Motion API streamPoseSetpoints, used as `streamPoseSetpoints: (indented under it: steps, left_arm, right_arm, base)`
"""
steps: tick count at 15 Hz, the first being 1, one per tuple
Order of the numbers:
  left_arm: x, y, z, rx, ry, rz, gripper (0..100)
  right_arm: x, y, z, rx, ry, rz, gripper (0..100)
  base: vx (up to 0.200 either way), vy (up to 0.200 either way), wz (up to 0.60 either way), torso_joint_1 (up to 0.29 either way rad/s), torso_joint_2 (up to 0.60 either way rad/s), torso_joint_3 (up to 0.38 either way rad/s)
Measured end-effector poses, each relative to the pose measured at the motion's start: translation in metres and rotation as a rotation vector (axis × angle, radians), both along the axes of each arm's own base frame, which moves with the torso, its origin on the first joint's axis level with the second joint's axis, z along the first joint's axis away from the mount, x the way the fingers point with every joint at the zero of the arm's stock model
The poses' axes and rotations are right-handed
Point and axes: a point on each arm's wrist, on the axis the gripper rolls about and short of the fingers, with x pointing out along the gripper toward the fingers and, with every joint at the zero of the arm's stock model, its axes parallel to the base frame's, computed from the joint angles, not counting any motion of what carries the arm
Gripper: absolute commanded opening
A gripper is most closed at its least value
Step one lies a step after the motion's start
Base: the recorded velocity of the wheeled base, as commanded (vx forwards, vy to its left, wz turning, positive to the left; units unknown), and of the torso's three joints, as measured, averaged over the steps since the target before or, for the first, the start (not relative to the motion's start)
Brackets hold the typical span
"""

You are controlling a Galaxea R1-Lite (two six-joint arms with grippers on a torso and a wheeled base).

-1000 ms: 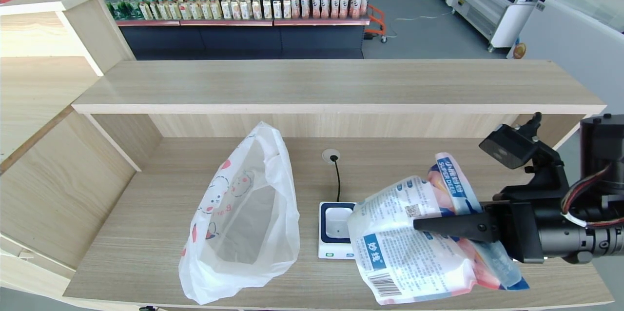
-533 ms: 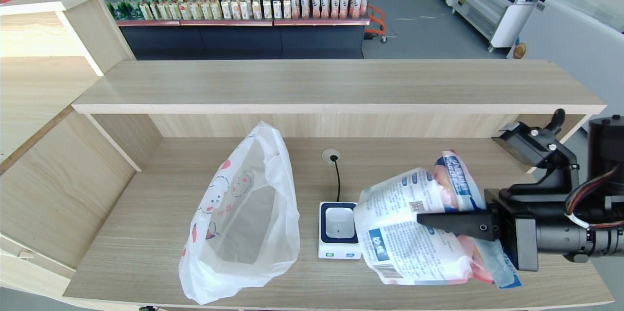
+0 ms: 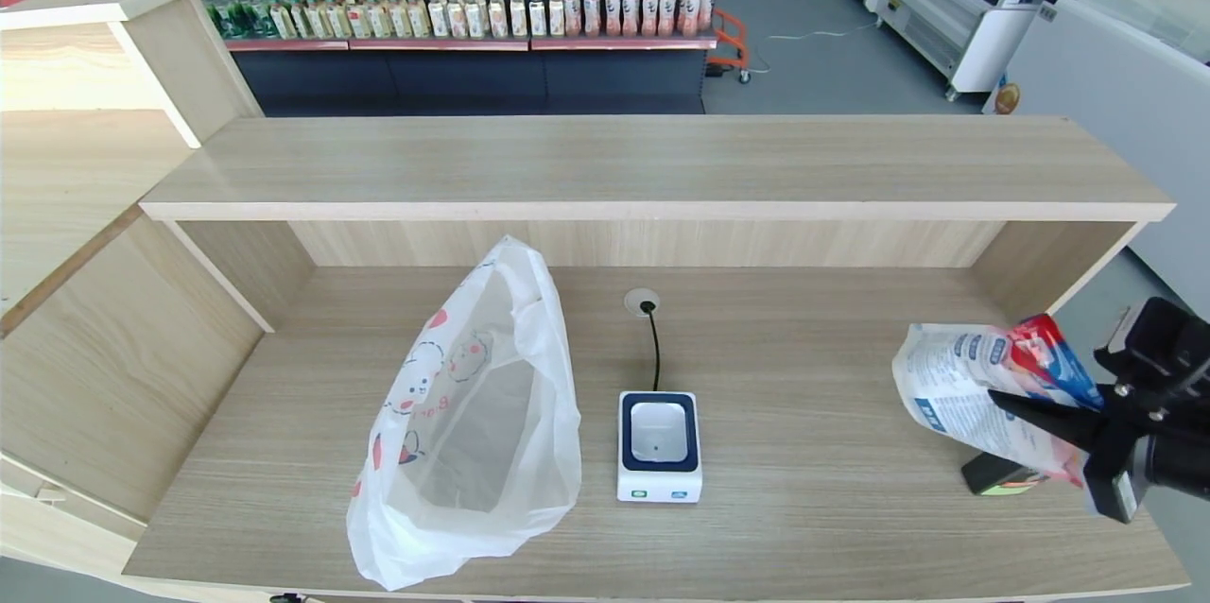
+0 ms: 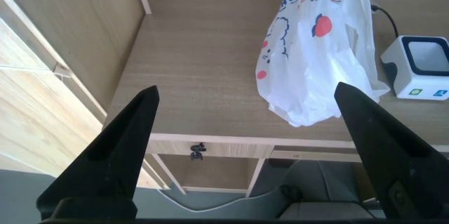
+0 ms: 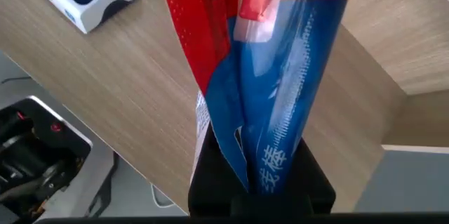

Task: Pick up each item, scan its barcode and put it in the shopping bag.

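Note:
A white, blue and red snack pouch (image 3: pixel 978 381) hangs over the counter's right end, with my right gripper (image 3: pixel 1026 414) shut on its side. In the right wrist view the pouch (image 5: pixel 273 76) runs up from the closed jaws, zip edge toward the camera. The white plastic shopping bag (image 3: pixel 468 419) with cartoon prints stands open at centre left. To its right sits the white and dark blue barcode scanner (image 3: pixel 659 444), its cable running to a hole at the back. My left gripper (image 4: pixel 249 157) is open and holds nothing, off the counter's front left edge, near the bag (image 4: pixel 319 48).
A small dark box (image 3: pixel 997 475) lies on the wooden counter (image 3: pixel 803 508) under the held pouch. A raised shelf runs along the back and wooden side walls close both ends. The scanner (image 4: pixel 421 66) also appears in the left wrist view.
My right gripper has carried the pouch from just beside the scanner to the counter's right end. The small dark box has come into sight. The bag and scanner stayed put.

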Motion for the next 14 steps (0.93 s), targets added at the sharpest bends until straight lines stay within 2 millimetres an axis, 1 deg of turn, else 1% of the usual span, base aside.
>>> streamPoseSetpoints:
  steps: [1,3,6,10,14]
  left_arm:
    - [0.000,0.000,0.000,0.000,0.000,0.000,100]
    - [0.000,0.000,0.000,0.000,0.000,0.000,100]
    - [0.000,0.000,0.000,0.000,0.000,0.000,100]
    - [0.000,0.000,0.000,0.001,0.000,0.000,100]
    - [0.000,0.000,0.000,-0.008,0.000,0.000,100]
  right_arm:
    - [-0.007,-0.002,-0.002,-0.062,-0.025,0.010,0]
    - [-0.013,-0.003,-0.004,-0.084,-0.037,0.024,0]
    - [-0.015,-0.002,-0.004,-0.070,-0.042,0.054,0]
    - [-0.010,-0.001,-0.002,-0.047,-0.043,0.102,0]
    - [-0.004,0.000,0.000,0.014,-0.018,0.126,0]
  base:
    - [0.000,0.000,0.00,0.000,0.00,0.000]
    - [0.000,0.000,0.00,0.000,0.00,0.000]
    - [0.000,0.000,0.00,0.000,0.00,0.000]
    - [0.000,0.000,0.00,0.000,0.00,0.000]
    - [0.000,0.200,0.00,-0.006,0.00,0.001]
